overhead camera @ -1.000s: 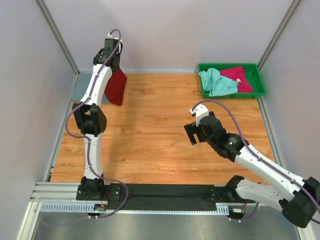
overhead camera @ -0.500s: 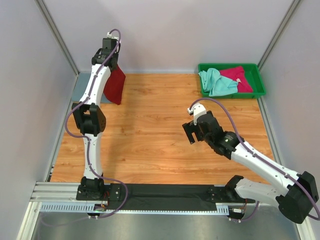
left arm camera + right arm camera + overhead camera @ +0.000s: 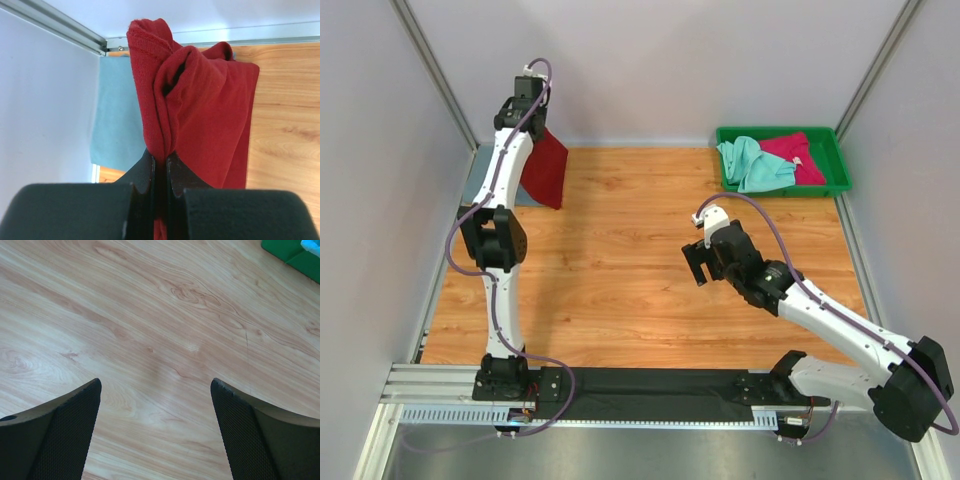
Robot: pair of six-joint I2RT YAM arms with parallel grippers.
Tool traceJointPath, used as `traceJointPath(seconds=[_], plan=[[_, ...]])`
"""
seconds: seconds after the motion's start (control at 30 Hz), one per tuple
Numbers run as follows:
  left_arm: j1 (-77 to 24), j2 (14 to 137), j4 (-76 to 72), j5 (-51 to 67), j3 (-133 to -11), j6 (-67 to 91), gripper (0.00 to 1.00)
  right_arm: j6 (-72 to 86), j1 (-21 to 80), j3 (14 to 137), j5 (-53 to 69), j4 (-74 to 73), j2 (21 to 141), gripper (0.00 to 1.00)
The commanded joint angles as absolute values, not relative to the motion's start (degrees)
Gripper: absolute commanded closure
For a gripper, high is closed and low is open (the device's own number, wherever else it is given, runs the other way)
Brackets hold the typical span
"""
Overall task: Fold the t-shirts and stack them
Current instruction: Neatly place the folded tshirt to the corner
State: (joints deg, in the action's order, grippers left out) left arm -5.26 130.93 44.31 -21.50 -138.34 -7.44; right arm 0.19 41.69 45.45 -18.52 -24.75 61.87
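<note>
The left arm stands stretched up at the far left corner of the worktop (image 3: 610, 300), the left tool (image 3: 160, 159) clamped on the dark red t-shirt (image 3: 200, 110), which hangs over the slate grey-blue t-shirt (image 3: 115, 115) lying flat there. The right arm leans forward, the right tool (image 3: 156, 386) over the worktop's middle, fingers wide apart.

Robot lab test cell. Plain grey panel walls (image 3: 670, 70) in aluminium framing (image 3: 432, 72) enclose a wood-grain desk (image 3: 620, 270). White cabled left arm (image 3: 510, 165) and right arm (image 3: 840, 325) bolted to extrusion rail (image 3: 430, 381) at 6 o'clock.
</note>
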Motion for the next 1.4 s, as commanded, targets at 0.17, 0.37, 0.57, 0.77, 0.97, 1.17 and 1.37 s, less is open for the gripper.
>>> traceJointPath(seconds=[0.17, 0.37, 0.57, 0.77, 0.97, 1.17, 1.37], plan=[[-3.9, 124.8, 41.4, -22.4, -137.9, -9.0, 1.00, 1.4, 41.4, 47.5, -18.4, -21.4, 62.3, 0.09], [-3.1, 124.9, 40.4, -21.8, -137.2, -9.3, 1.00, 1.3, 41.4, 48.3, -18.3, -21.2, 63.2, 0.08], [-1.4, 127.5, 40.4, -19.7, -138.9, -8.7, 1.00, 1.1, 41.4, 48.3, -18.3, -21.6, 64.0, 0.08], [1.2, 129.5, 39.8, -17.6, -140.4, -8.2, 1.00, 1.7, 41.0, 49.1, -17.3, -21.0, 66.9, 0.08], [3.6, 133.0, 39.6, -14.2, -142.5, -6.9, 1.00, 1.6, 41.0, 52.2, -16.3, -20.2, 71.5, 0.08], [5.8, 137.7, 38.6, -11.4, -144.7, -5.3, 1.00, 2.3, 40.7, 55.5, -15.3, -21.0, 75.8, 0.08], [7.3, 140.7, 35.4, -16.6, -142.7, -4.9, 0.99, 4.7, 40.6, 58.5, -13.9, -22.4, 80.2, 0.08]])
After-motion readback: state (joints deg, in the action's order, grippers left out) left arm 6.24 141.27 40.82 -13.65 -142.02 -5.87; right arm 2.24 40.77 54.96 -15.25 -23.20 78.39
